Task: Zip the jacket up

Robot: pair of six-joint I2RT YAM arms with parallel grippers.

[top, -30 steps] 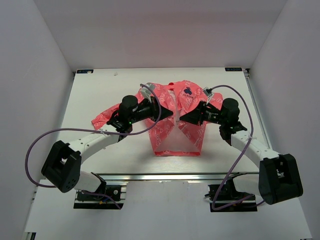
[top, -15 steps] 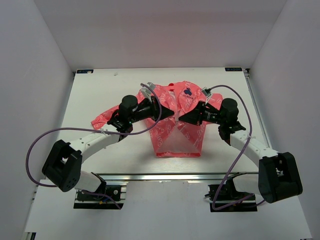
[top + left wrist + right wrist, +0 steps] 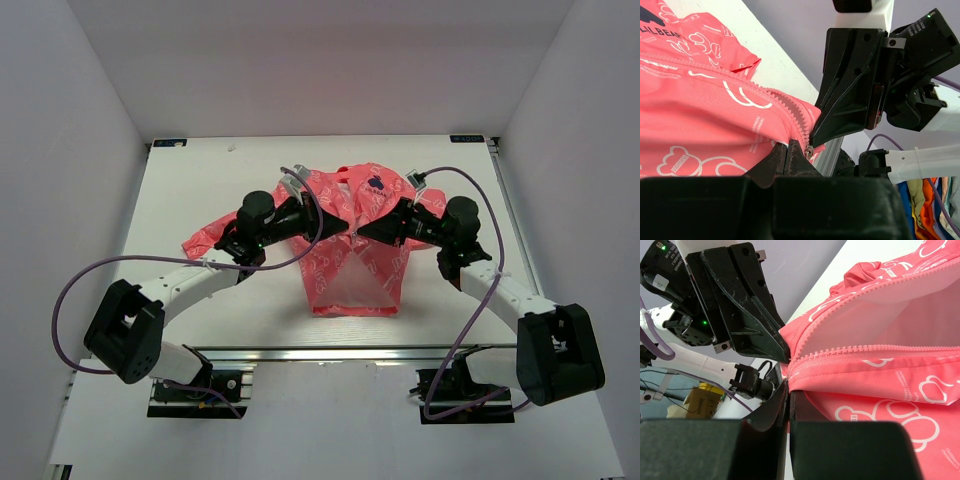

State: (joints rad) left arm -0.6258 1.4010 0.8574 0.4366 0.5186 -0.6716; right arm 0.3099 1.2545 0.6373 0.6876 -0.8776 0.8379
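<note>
jacket (image 3: 340, 268) mid-table (image 3: 190, 190), collar far, front gaping in v toward hem. left gripper (image 3: 345, 229) clamped on jacket edge at zipper (image 3: 791, 111); right gripper (image 3: 362, 235) clamped on opposite edge; tips close together.

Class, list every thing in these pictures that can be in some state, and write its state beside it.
jacket: front open in a wedge at its near end, pale lining showing.
zipper: unzipped toward the collar; its two tooth rows spread apart from the pinch point.
left pincer: shut on the jacket at the zipper edge.
right pincer: shut on the jacket at the zipper edge, tip to tip with the left pincer.
</note>
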